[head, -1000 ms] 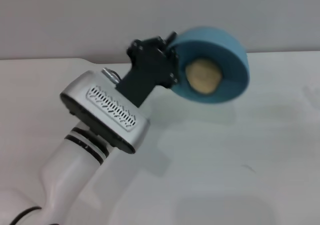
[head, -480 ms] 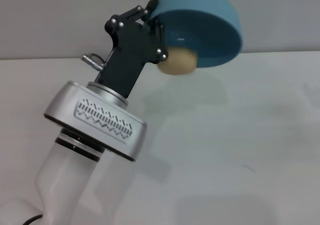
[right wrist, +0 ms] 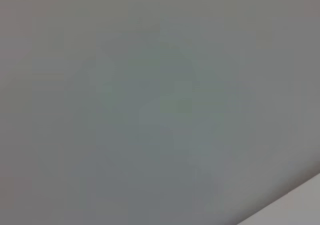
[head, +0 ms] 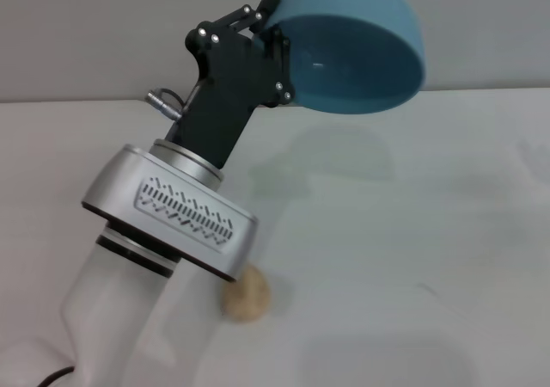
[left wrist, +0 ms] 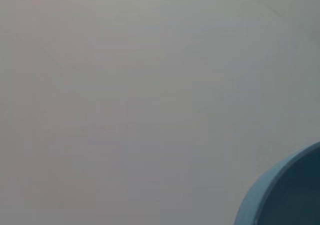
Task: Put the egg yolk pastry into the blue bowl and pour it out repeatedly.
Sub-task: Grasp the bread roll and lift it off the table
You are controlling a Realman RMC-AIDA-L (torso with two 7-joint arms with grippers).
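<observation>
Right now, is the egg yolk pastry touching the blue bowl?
Apart. The head view shows the egg yolk pastry lying on the table, while the left gripper holds the blue bowl raised well above it.

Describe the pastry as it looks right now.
The pastry is a small, round, pale tan ball with a matte, slightly rough surface. In the head view it lies on the white table, near the front, partly hidden behind the left arm's silver wrist housing. Nothing grips it; only the table touches it. The upturned bowl, held high by the left gripper, is well above and apart from it.
</observation>
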